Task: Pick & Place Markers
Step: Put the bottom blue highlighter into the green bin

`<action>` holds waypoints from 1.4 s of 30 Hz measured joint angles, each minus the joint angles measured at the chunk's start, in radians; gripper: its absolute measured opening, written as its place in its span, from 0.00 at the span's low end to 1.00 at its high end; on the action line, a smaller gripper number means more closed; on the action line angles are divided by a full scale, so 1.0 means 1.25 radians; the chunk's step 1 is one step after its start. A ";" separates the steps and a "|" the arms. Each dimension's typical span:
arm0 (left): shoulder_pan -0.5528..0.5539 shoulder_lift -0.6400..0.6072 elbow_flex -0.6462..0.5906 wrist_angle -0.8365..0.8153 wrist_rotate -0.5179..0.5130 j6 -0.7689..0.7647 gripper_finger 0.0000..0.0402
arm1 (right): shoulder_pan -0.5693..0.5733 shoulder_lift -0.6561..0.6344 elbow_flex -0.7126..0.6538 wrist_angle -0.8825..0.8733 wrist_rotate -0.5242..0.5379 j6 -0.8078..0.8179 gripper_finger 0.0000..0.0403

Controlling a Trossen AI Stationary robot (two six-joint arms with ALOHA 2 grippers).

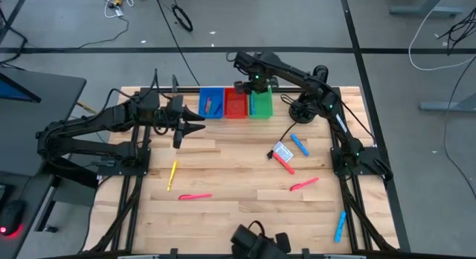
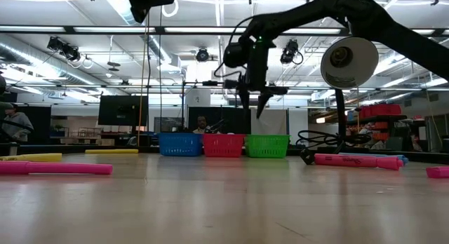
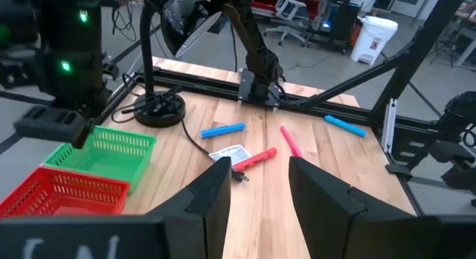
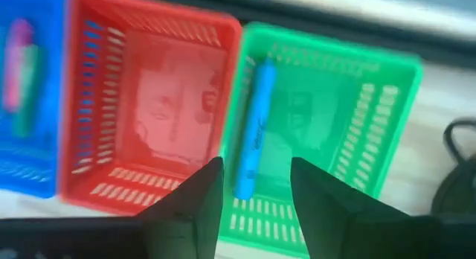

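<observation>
Robotics lab or industrial workshop. Open ceiling with exposed ducts, pipes and strip lights (image 2: 210, 28) is seen in the low view. Monitors (image 2: 118, 111) and a seated person (image 2: 202, 123) are placed behind the wooden table (image 1: 238, 184). Cables (image 1: 119, 1) are strewn on the grey floor at 11 o'clock; office chairs (image 3: 294, 24) are visible beyond.
</observation>
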 joint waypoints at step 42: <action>0.001 0.000 0.000 0.041 -0.075 -0.038 0.35 | 0.406 -0.320 0.033 0.538 0.019 -0.465 0.72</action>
